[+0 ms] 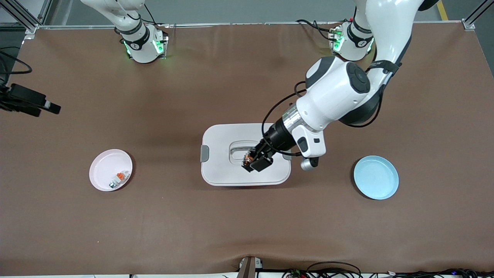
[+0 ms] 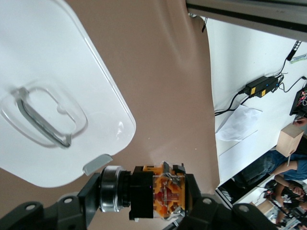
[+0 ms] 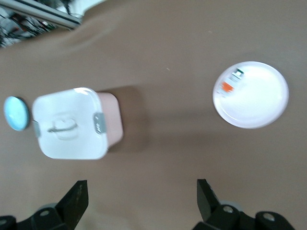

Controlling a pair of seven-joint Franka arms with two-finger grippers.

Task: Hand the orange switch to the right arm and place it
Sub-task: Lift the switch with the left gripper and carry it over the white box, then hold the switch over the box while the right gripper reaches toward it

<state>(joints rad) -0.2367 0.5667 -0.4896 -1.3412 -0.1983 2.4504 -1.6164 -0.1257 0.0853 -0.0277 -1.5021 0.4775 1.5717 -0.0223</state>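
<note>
My left gripper (image 1: pixel 252 162) is shut on the orange switch (image 1: pixel 249 157) and holds it in the air over the lid of a white box (image 1: pixel 224 170), beside the lid's handle. In the left wrist view the switch (image 2: pixel 153 191) lies crosswise between the fingers (image 2: pixel 91 194), with a black body, a silver ring at one end and an orange part at the other. My right gripper (image 3: pixel 141 191) is open and empty, high over the table. It is at the left edge of the front view.
A pink plate (image 1: pixel 101 170) toward the right arm's end holds a white-and-grey piece with an orange tab (image 1: pixel 119 178). A blue plate (image 1: pixel 376 177) lies toward the left arm's end. The black device (image 1: pixel 31 102) that juts in at the table's edge is my right gripper.
</note>
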